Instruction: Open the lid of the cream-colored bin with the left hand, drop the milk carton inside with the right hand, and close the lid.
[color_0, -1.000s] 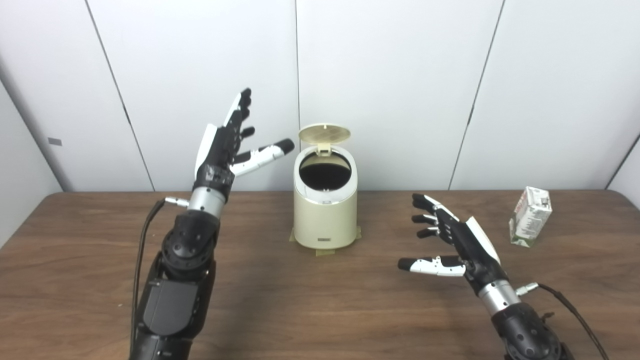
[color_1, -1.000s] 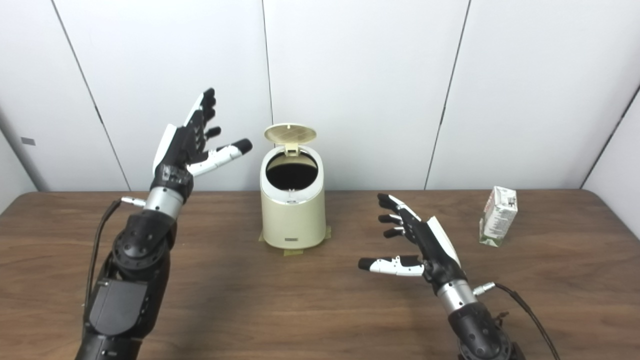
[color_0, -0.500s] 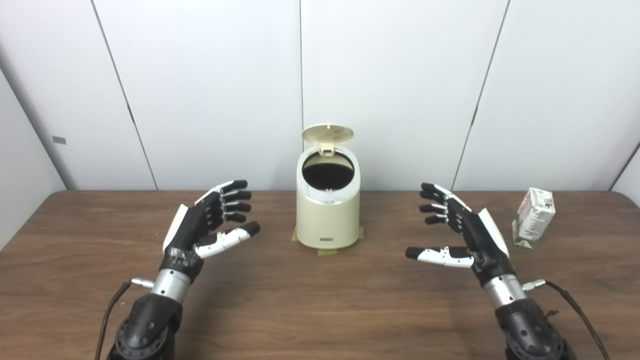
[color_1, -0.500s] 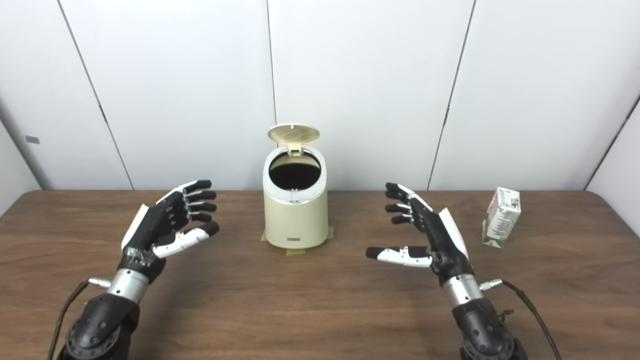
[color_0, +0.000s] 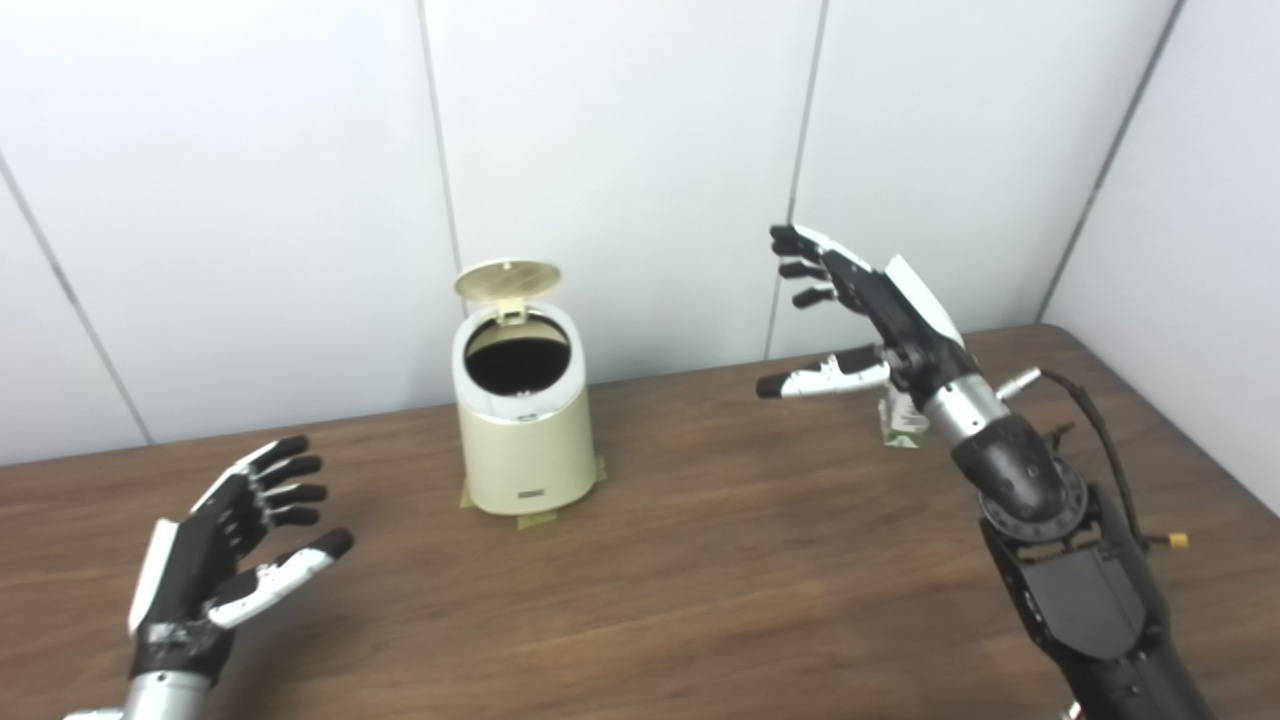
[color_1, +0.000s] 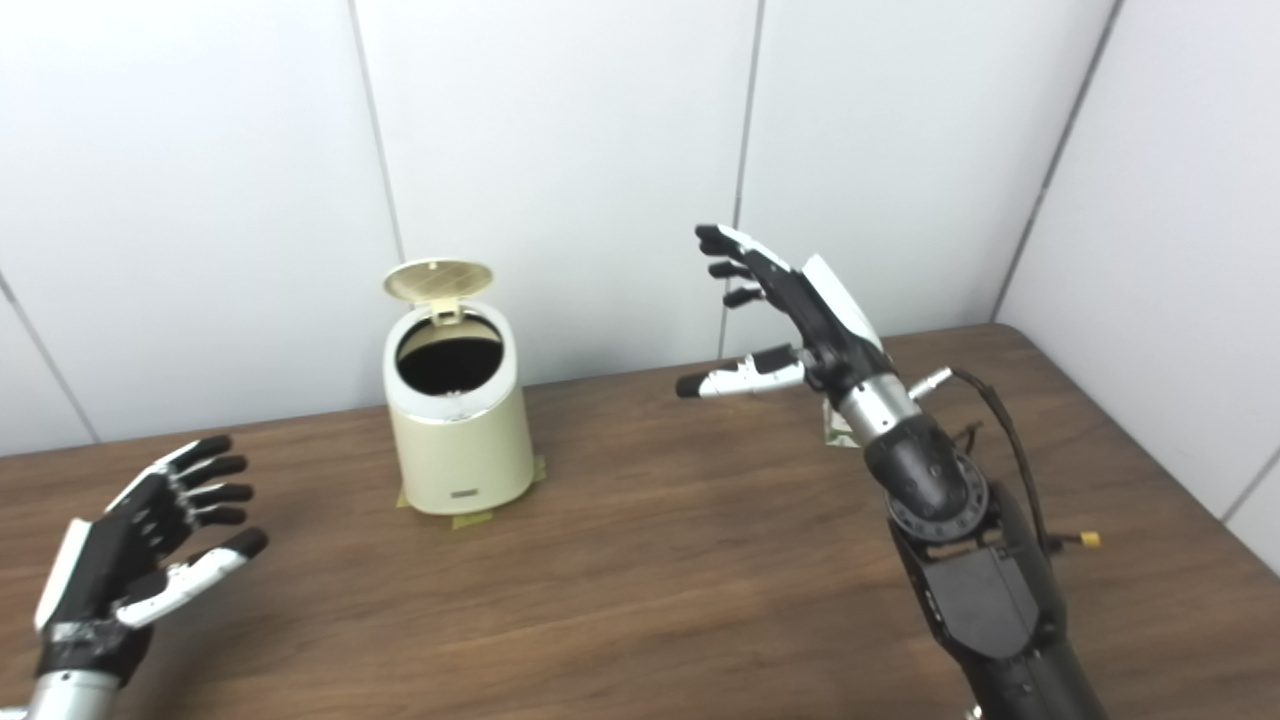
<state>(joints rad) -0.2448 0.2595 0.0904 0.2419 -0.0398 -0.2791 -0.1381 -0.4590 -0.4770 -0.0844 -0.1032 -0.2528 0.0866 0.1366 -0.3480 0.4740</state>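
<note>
A bare test room or lab: plain white wall panels (color_0: 620, 150) enclose a brown wood-grain worktop (color_0: 700, 560), and tape patches (color_0: 530, 518) fix the cream bin (color_0: 520, 440) in place.

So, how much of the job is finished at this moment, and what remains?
Done: the cream-colored bin stands with its round lid up. In hand: the right hand is raised, open and empty, in front of the small white milk carton, which stands mostly hidden on the brown wooden table. The left hand waits, open. Left: grasp the carton, drop it in, close the lid.
</note>
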